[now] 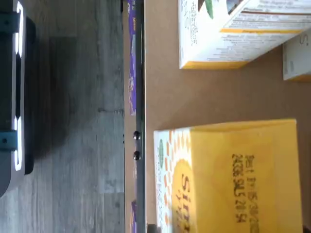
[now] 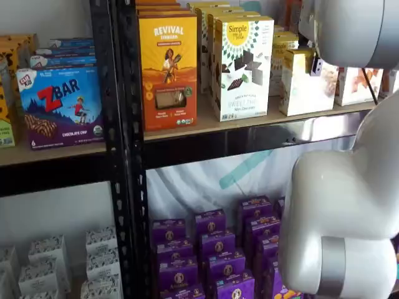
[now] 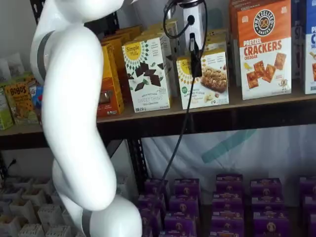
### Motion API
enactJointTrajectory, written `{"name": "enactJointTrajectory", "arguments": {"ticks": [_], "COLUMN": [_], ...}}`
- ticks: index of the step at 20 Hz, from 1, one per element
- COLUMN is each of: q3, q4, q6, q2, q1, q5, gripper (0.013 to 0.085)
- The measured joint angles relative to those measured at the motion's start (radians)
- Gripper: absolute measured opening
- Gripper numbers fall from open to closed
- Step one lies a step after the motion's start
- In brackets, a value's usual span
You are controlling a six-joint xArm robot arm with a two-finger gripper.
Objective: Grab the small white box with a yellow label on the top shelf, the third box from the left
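The small white box (image 3: 210, 81) with a yellow band on top stands on the top shelf (image 3: 148, 117), right of the taller white Simple Mills box (image 3: 147, 74). It shows in both shelf views (image 2: 305, 84). My gripper (image 3: 196, 61) hangs from above in front of the small box's upper left part. Only one black finger shows, side-on, with a cable beside it, so I cannot tell its state. In the wrist view the small box's yellow top (image 1: 243, 174) is close below the camera, behind the shelf's dark front rail (image 1: 139, 97).
An orange Revival box (image 2: 168, 62) stands left of the Simple Mills box (image 2: 242, 65). A Pretzel Crackers box (image 3: 264, 49) stands right of the small box. Purple boxes (image 2: 218, 249) fill the lower shelf. A black rack post (image 2: 121, 124) and my white arm (image 2: 343, 218) are near.
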Motion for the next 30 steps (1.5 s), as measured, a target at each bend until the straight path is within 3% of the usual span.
{"name": "enactJointTrajectory", "arguments": {"ticks": [2, 7, 13, 16, 30], "q3": [-0.006, -0.011, -0.005, 0.003, -0.007], "q4": [0.0, 0.008, 0.016, 0.018, 0.041], "q6": [-0.004, -0.009, -0.005, -0.001, 0.011], "q2": [0.001, -0.003, -0.012, -0.019, -0.053], "q1": [-0.004, -0.011, -0.008, -0.004, -0.005], "q5": [0.006, 0.011, 0.012, 0.008, 0.093], "gripper": [0.061, 0.045, 0.045, 0.037, 0.037]}}
